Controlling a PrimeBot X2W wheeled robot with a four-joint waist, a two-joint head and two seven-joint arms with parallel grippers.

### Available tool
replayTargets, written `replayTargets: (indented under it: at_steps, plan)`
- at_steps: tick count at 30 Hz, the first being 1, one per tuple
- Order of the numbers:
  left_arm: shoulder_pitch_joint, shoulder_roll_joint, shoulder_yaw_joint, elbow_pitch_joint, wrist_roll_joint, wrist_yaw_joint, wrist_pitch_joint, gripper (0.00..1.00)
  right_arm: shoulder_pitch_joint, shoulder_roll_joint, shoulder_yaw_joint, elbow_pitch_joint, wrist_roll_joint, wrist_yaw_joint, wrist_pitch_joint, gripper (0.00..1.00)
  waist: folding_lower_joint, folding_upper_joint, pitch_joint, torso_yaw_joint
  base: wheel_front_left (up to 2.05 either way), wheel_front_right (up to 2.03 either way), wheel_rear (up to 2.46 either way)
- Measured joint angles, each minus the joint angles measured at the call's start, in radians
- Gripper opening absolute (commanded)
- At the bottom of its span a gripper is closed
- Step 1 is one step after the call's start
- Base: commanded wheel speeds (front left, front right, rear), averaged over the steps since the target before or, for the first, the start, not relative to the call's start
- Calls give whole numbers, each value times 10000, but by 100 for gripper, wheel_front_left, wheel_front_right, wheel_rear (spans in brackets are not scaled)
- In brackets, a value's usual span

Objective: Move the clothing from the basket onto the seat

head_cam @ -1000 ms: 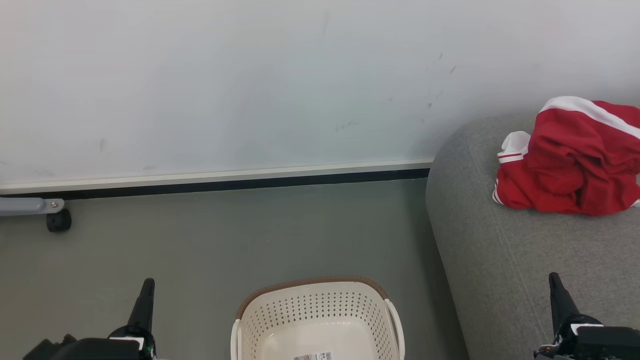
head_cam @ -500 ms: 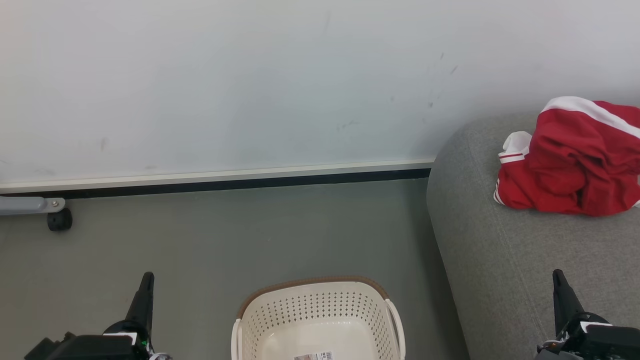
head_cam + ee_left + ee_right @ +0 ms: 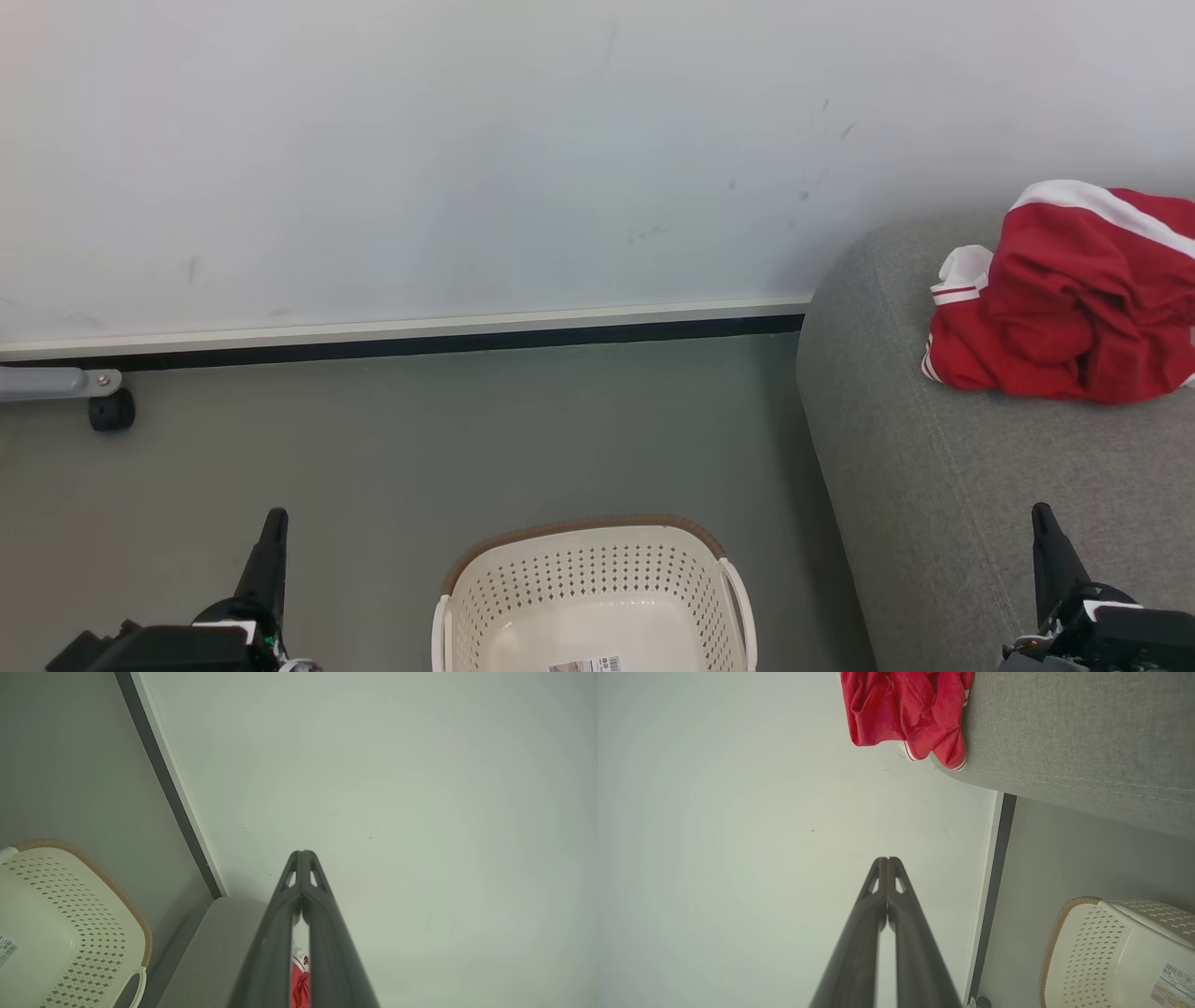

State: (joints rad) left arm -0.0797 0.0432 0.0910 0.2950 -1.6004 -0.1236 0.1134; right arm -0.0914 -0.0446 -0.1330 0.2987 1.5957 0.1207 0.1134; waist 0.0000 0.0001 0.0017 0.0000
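- A pale wall point(image 3: 467, 140) takes up the head view from 9 through 12 to 2 o'clock, with a few faint scuff marks towards 1 o'clock.
- A grey-green floor point(image 3: 420, 439) spreads below it from 9 to 6 o'clock. A white and black skirting strip point(image 3: 420, 341) runs between floor and wall.
- The seat point(image 3: 934, 485), light grey and rounded at its corner, lies from 3 to 5 o'clock, its end against the wall.
- The basket point(image 3: 583, 525) stands on the floor at 6 o'clock, just beside the seat's front edge, cut off by the bottom edge of the view.
- The clothing point(image 3: 1074, 308) lies in a crumpled red heap on the seat at 3 o'clock, near the wall, well apart from the basket. A broad white stripe crosses its top and a white striped cuff sticks out towards the seat's end.
- The left gripper point(image 3: 275, 515) rises at 7 o'clock over the floor. In the left wrist view its fingers are pressed together, grasping nothing.
- The right gripper point(image 3: 1038, 511) rises at 5 o'clock over the seat. It is likewise clenched with nothing in it.
- A black caster point(image 3: 111, 411) under a grey bar sits at 9 o'clock by the skirting.
- A barcode sticker point(image 3: 586, 665) lies on the basket's inner bottom.
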Motion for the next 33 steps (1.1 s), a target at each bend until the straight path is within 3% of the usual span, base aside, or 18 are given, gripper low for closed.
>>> replayTargets:
  at_steps: [33]
  plan:
    - [0, -2, 0, 6, 0, 0, 0, 0, 0, 0, 2, 0, 0, 15, 0, 0, 0, 0, 0, -1, 0, 0, 0]
